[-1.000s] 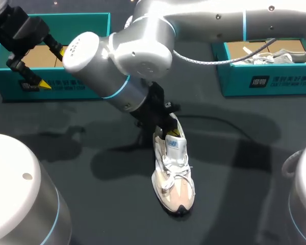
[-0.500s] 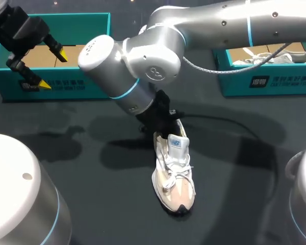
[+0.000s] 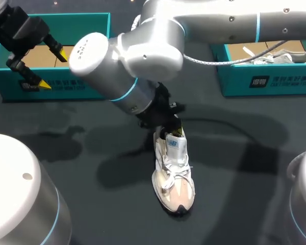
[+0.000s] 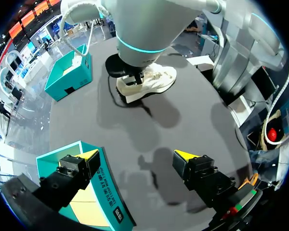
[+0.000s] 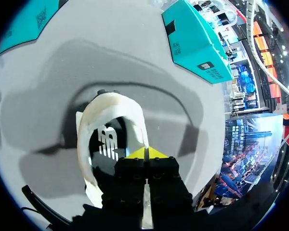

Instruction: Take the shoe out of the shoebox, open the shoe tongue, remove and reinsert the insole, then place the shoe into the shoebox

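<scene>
The sneaker (image 3: 174,173) stands upright on the dark table (image 3: 234,168), toe toward the robot, so removal from the box is complete. The right gripper (image 5: 145,153) is at the heel-side opening, yellow tips pressed together. Whether they pinch the collar, the tongue or the insole edge cannot be determined. No insole is visible outside the sneaker, so the insole cycle and the return to the box are judged outstanding. Further off, the left gripper (image 3: 52,67) hangs spread wide and empty above the teal shoebox (image 3: 81,84). A second shoebox (image 3: 275,79) stands at far right.
</scene>
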